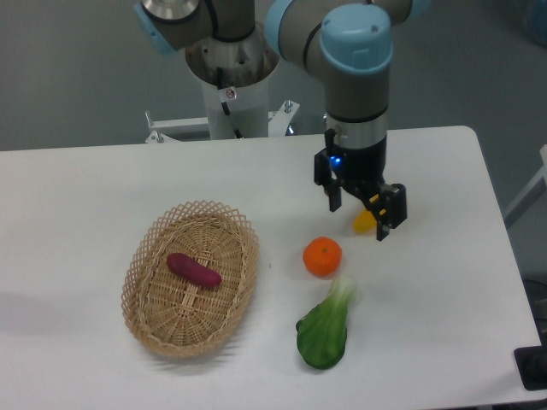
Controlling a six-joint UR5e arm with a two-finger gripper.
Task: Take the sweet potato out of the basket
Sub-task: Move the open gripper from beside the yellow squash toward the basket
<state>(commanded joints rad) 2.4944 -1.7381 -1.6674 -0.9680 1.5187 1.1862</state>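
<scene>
The sweet potato (193, 271) lies inside the basket (146, 254), untouched. The fingers (335, 195) are spread apart and hold nothing. They hang well apart from the basket, near the orange (322, 256). I judge that approach, grasp and lift all remain.

I found no readable text, label, brand or number anywhere in my view. The only sign-like mark I saw was a small blue light (336, 159) on the wrist housing just above the fingers (384, 215), and it carried no lettering I could read.
</scene>
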